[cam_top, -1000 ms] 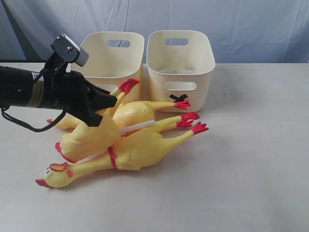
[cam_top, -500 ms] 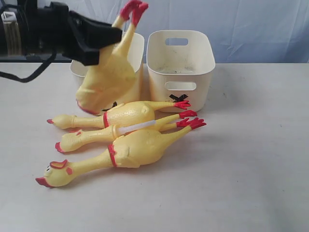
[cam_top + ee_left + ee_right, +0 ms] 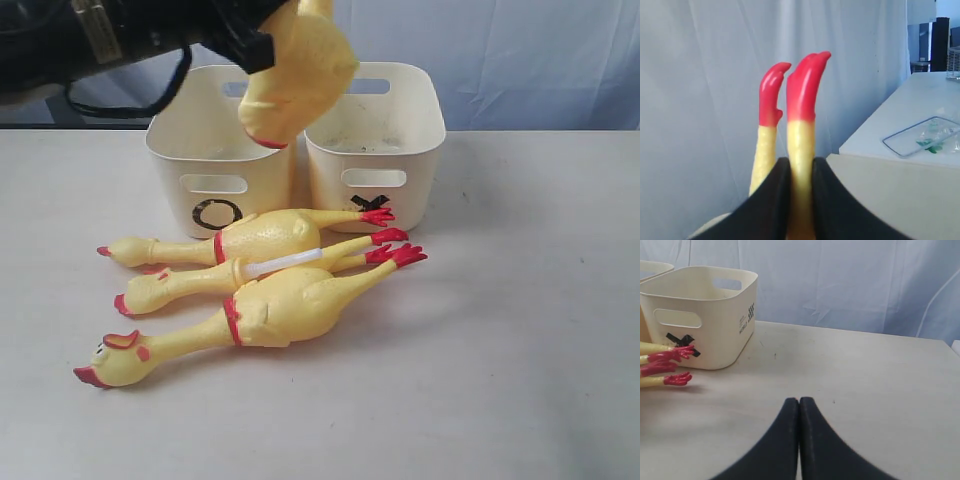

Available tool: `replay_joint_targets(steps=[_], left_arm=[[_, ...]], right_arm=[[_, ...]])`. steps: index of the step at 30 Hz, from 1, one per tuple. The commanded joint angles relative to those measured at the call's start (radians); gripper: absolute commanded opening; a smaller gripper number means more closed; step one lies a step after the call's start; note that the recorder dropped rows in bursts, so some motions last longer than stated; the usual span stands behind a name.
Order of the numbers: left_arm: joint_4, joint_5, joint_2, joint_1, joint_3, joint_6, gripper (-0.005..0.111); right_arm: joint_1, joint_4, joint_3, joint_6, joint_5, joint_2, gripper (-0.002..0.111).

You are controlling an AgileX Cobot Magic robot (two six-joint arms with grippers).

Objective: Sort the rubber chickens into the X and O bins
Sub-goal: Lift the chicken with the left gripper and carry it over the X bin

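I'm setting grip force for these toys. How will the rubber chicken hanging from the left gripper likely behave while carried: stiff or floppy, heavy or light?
Probably light: the left gripper holds the whole rubber chicken by one thin leg. Likely somewhat floppy; its body hangs off that leg and may swing. The smooth leg might slip between the jaws.

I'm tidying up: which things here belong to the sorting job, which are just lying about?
Job: left gripper holding one rubber chicken; three rubber chickens on the table; O bin; X bin.
Lying about: clear plastic tray on a far counter; blue curtain.
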Motion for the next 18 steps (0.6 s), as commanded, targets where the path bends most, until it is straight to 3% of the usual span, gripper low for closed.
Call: replay_joint_targets(steps=[1, 6, 12, 18], left_arm=[[-0.222, 0.033, 0.06, -0.078, -0.055, 0.234, 0.0], [-0.334, 0.011, 0.151, -0.11, -0.119, 0.354, 0.0], [-0.382, -0.103, 0.272, -0.11, -0.192, 0.356, 0.0], [-0.434, -0.108, 0.368, -0.146, -0.286, 0.356, 0.0]], right_arm=[[-0.005, -0.006, 0.008, -0.002, -0.007, -0.006, -0.001], [-0.005, -0.006, 0.008, -0.002, -0.007, -0.006, -0.001], [-0.005, -0.006, 0.008, -0.002, -0.007, -0.006, -0.001], [-0.005, -0.006, 0.008, -0.002, -0.007, -0.006, -0.001]])
